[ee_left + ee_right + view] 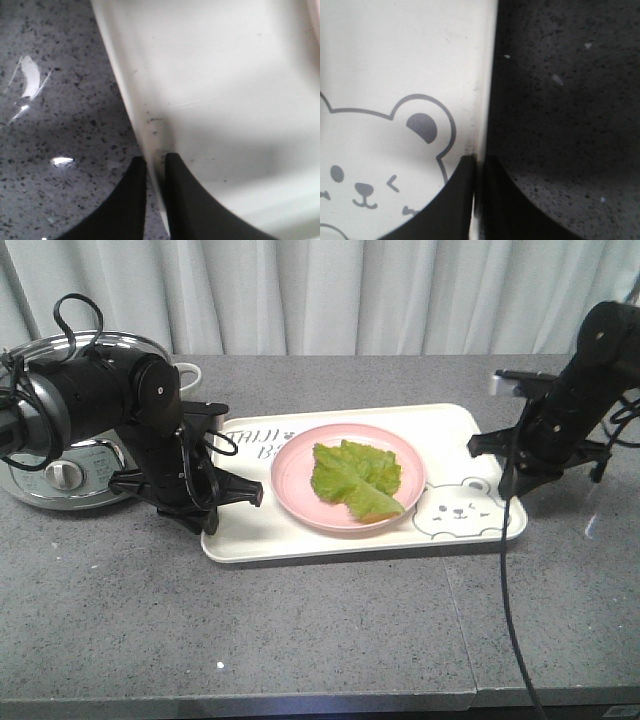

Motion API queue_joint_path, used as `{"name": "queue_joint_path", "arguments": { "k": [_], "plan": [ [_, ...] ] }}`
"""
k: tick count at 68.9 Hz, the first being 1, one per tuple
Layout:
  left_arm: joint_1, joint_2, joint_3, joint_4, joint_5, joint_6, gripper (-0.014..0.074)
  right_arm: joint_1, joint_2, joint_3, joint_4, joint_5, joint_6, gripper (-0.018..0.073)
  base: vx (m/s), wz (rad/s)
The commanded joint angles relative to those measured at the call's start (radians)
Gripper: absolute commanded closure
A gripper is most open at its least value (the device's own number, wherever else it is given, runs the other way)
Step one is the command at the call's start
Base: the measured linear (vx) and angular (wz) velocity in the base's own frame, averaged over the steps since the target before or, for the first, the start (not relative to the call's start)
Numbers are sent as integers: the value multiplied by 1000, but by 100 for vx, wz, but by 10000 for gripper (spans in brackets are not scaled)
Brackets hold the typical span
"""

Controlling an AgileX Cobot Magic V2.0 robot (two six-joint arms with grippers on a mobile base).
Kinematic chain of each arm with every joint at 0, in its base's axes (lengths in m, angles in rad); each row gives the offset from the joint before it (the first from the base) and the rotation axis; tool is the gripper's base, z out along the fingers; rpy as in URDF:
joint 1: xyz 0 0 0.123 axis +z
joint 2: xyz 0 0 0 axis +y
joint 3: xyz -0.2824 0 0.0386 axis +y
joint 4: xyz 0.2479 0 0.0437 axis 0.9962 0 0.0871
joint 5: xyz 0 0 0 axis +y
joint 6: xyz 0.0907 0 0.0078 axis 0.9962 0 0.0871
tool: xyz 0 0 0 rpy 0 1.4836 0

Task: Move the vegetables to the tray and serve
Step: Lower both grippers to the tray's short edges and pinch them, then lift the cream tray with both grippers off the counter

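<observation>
The green lettuce leaves [355, 478] lie on a round pink plate [292, 480], which stands in the middle of the cream tray [300, 537]. The tray is moving over the grey table. My left gripper [213, 512] is shut on the tray's left rim. In the left wrist view the gripper [156, 161] has one finger inside the tray [225, 90] and one outside it. My right gripper [510, 486] is shut on the tray's right rim beside the bear drawing [458, 508]. The right wrist view shows the gripper [479, 160] pinching that rim [482, 100] next to the bear [370, 165].
A silver cooker with a lid [70, 475] stands at the far left, close behind my left arm. A white bowl [187, 374] sits behind it. A curtain hangs behind the table. A black cable [510, 590] hangs from my right arm across the table front.
</observation>
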Motion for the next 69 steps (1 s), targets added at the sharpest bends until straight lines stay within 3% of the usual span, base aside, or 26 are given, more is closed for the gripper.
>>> {"name": "queue_joint_path", "arguments": {
  "k": [1,45,69],
  "plan": [
    [-28,-89,-29,-26,-45,36,603,-15,-104,-29,38,40,-12,567,0,0],
    [-37,-353,-29,-21,-81,39,603,-18,-308,-29,68,40,-4,565,0,0],
    [-37,-374,-27,-17,-74,39,603,-18,-357,-29,64,40,-4,565,0,0]
  ]
}}
